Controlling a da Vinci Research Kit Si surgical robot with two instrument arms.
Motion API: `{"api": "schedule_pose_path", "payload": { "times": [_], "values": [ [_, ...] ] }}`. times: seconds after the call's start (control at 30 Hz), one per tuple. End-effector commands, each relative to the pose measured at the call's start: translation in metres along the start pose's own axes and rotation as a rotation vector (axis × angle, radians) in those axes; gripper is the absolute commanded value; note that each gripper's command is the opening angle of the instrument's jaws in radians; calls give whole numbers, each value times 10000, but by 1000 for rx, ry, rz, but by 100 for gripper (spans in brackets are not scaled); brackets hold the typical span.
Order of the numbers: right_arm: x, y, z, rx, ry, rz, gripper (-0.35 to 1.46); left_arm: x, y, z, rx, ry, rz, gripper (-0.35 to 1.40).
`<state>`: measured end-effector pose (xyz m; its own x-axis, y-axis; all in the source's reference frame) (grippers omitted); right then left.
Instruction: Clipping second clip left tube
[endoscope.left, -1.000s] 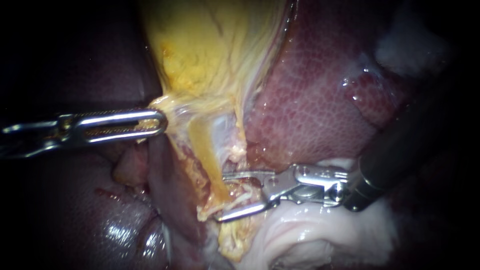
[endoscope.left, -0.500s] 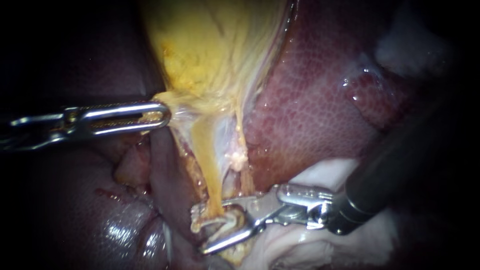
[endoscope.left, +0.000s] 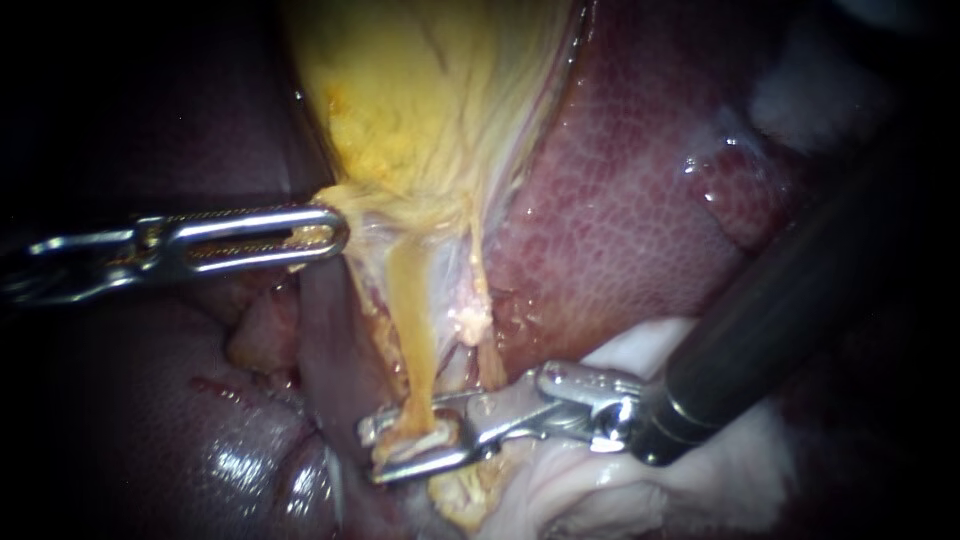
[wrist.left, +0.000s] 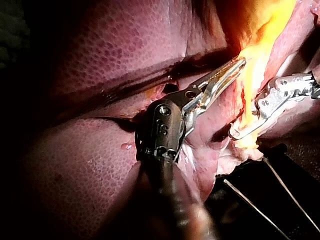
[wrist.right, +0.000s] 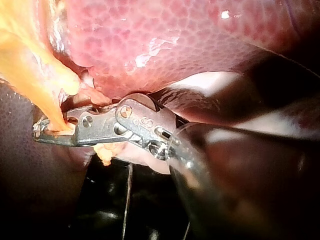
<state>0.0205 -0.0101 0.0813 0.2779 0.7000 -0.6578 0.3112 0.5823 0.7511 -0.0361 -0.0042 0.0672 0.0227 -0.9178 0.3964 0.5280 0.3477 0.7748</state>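
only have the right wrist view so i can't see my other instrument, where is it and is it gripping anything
observer: the left instrument comes in from the left in the endoscope view. its jaws are shut on the gallbladder's lower end, just above where the left tube starts
operator: anything else running beside that tube
observer: yes, a thinner pale strand runs beside it on the liver side. i can't tell if it reaches the right instrument's jaws
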Motion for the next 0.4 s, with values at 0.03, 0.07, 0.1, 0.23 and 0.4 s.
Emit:
{"api": "schedule_pose_path", "payload": {
  "times": [0.03, 0.07, 0.1, 0.23, 0.4],
  "values": [
    [0, 1, 0, 1, -1, -1, -35, -1, 0, 0, 0, 0, 0, -35],
    [-1, 2, 0, 1, -1, -1, -35, -1, 0, 0, 0, 0, 0, -35],
    [-1, 2, 0, 1, -1, -1, -35, -1, 0, -1, 0, 0, 0, -35],
    [-1, 3, -1, 1, -1, -1, -35, -1, 0, -1, 0, 0, 0, -35],
    [-2, 4, -3, -1, -1, -1, -35, -1, 0, -1, 0, 0, 0, -35]
  ]
}}
